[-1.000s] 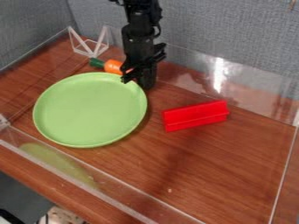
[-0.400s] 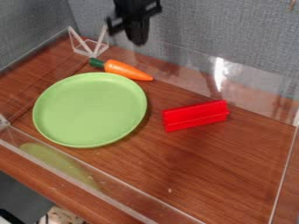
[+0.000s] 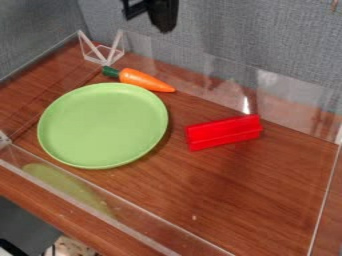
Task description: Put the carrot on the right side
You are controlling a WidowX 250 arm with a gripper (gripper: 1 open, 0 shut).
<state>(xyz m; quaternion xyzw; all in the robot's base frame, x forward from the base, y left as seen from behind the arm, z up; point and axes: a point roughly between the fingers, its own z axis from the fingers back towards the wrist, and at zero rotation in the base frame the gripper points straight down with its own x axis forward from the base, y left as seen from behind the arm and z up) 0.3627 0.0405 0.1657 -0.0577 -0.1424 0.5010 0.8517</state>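
Observation:
The carrot (image 3: 146, 80), small and orange with a green top at its left end, lies flat on the wooden table just behind the green plate (image 3: 103, 124). Nothing is holding it. My gripper (image 3: 160, 20) hangs high above it at the top edge of the picture, dark and partly cut off. Its fingers look spread apart with nothing between them.
A red rectangular block (image 3: 223, 131) lies right of the plate. A white wire stand (image 3: 100, 45) sits in the back left corner. Clear plastic walls (image 3: 287, 90) ring the table (image 3: 254, 190). Bare wood shows at the right and front.
My gripper has risen from beside the carrot, at the plate's far rim, to the top of the picture. The carrot stays on the table, now in full view.

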